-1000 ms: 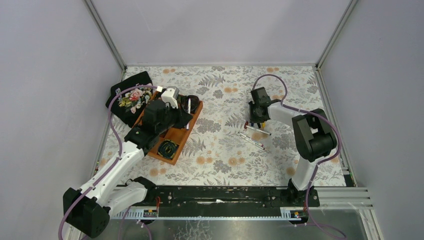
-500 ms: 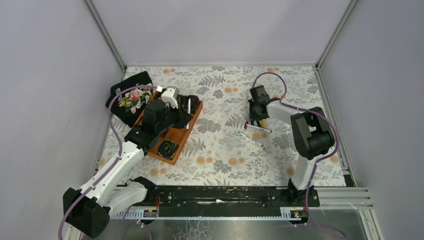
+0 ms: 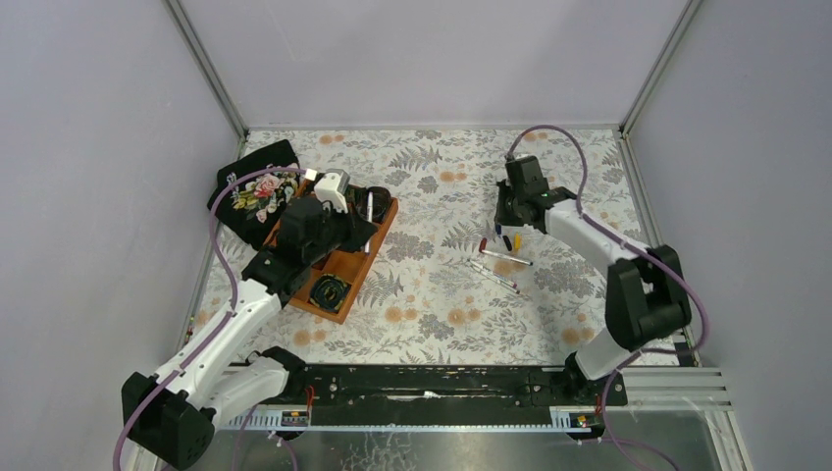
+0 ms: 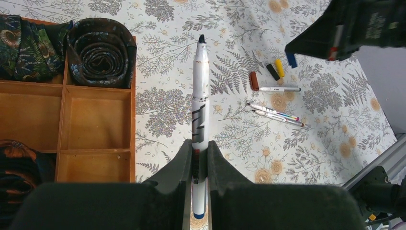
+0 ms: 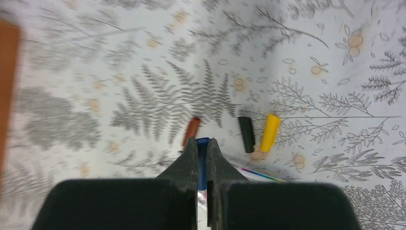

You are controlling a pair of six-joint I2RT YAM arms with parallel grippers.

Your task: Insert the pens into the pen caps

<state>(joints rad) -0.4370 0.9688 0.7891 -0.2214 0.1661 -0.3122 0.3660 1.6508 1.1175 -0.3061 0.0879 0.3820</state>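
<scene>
While the left arm had held its pose for the whole second, the right gripper [image 5: 201, 145] had done the work. Its jaws had gone from part-spread to pressed together on the blue cap [image 5: 202, 141]. It had also come up off the floral tablecloth [image 5: 306, 57], with the elbow swinging out toward the right wall. The cap sat pinched between the fingertips with its top just proud of them. From the left wrist view it hung under the gripper, clear of the cloth.

Left behind on the cloth were the red-brown cap [image 5: 192, 130], the black cap [image 5: 247, 134] and the yellow cap [image 5: 270, 132]. The first lay a little apart from the other two, which lay side by side. Three loose pens [image 4: 280, 89] lay just beside them, one near the red-brown cap and two close together nearer the arms.

The left gripper [image 4: 196, 148] was clamped on the marker pen [image 4: 200, 96] near its blue butt end. The barrel ran straight out from the jaws and the bare dark nib pointed away. It was held above the cloth, next to the wooden tray [image 4: 62, 120].

For the task, this looked like the end of the pick-up step, since each arm now carried one half of a pair. The blue butt suggested the pen and cap belonged together. Nothing had been joined yet. The cap was still well apart from the nib, so the arms would have to meet with the cap's open mouth lined up on the nib. I could not tell from these views which way that mouth faced.
</scene>
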